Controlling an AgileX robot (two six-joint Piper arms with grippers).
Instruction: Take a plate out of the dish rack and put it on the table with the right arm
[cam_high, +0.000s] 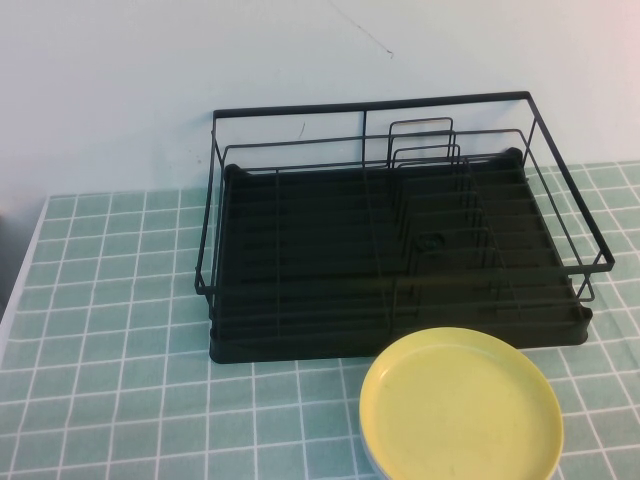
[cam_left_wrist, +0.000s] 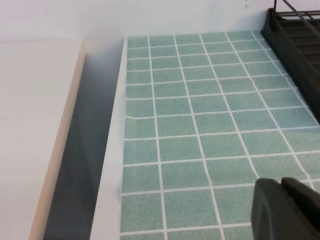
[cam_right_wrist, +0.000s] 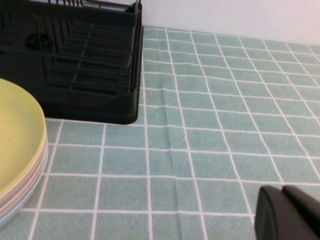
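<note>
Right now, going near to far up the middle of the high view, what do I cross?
Yellow plate on the table → dish rack, empty → the wall. Neither claw shows there; left claw and right claw hover over bare tiles, shut.

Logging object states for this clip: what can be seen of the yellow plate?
The yellow plate is round, plain and plastic-looking with a shallow raised rim. It lies flat, face up, topping a small stack with pinkish and pale rims showing beneath it, on the table just in front of the dish rack. Neither the right hand nor the left hand touches it.
</note>
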